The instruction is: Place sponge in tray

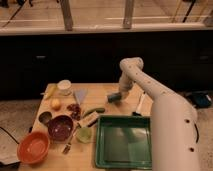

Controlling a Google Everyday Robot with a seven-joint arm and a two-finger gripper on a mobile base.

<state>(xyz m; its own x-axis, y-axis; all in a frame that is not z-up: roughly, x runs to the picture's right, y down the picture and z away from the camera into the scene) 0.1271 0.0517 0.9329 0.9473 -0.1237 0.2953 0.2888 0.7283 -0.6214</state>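
Note:
The sponge point(113, 97) is a small blue-grey pad at the back middle of the wooden table, sticking out to the left of my gripper point(119, 96). The gripper comes down from the white arm point(131, 70) and looks shut on the sponge, holding it just above the table top. The tray point(125, 141) is a large dark green rectangle at the table's front right, in front of and below the sponge. Nothing shows inside it. The arm's big white body covers the tray's right rim.
An orange bowl point(34, 147), a maroon bowl point(60, 126) and a small green cup point(84, 134) stand left of the tray. A pale blue triangular cloth point(80, 95), a white cup point(64, 86), fruit point(55, 104) and a green vegetable point(94, 111) lie behind them. A white utensil point(140, 104) lies right of the gripper.

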